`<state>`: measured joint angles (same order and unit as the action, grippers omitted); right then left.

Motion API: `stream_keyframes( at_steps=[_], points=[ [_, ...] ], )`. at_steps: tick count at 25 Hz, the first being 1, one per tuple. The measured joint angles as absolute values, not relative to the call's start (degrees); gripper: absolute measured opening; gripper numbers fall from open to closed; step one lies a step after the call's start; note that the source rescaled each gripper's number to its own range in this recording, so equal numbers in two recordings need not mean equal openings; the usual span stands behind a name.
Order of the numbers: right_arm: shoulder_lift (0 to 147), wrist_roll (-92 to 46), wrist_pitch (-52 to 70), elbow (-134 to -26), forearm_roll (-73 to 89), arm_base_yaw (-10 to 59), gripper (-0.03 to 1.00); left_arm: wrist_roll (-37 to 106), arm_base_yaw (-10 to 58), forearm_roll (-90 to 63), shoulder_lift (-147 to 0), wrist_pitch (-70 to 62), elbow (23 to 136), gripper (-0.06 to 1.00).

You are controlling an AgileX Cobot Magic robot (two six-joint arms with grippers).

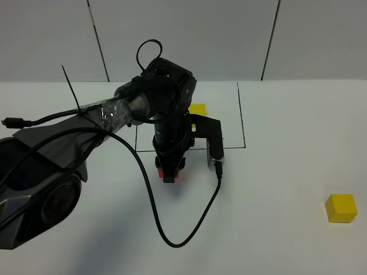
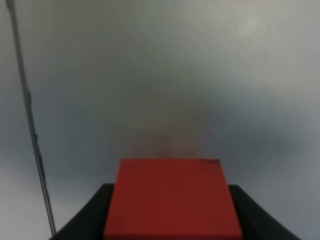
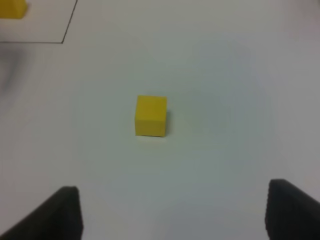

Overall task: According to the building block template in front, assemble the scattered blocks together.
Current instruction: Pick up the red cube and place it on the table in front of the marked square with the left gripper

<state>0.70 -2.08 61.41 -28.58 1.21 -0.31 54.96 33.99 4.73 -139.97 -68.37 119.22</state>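
Red block (image 2: pixel 172 197), clamped in the left pincer (image 1: pixel 170 172) near the outlined square (image 1: pixel 242 120) on the desk (image 1: pixel 275 229), looks light, rigid and smooth (pinch opposite flat faces), while the right pincer (image 3: pixel 177 212) hangs spread over a yellow block (image 3: pixel 150 116).

A white bench (image 1: pixel 287 143) fills the lower part of the high view, matte and plain, with soft shadow on its left side. A thin black outline (image 1: pixel 241 114) is drawn on it; its right edge meets the near edge at a square corner. Behind the bench stands a pale grey wall (image 1: pixel 183 34), split into panels by two dark seams (image 1: pixel 98 40) — both slightly slanted.
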Motion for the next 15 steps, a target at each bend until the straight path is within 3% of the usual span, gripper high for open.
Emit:
stream_keyframes(
  at_steps=[15],
  points=[
    [0.7,-2.1,61.4,-28.6,1.2,-0.3,0.55,56.3,34.0,1.0,-140.4,-68.4,119.3,0.0]
  ],
)
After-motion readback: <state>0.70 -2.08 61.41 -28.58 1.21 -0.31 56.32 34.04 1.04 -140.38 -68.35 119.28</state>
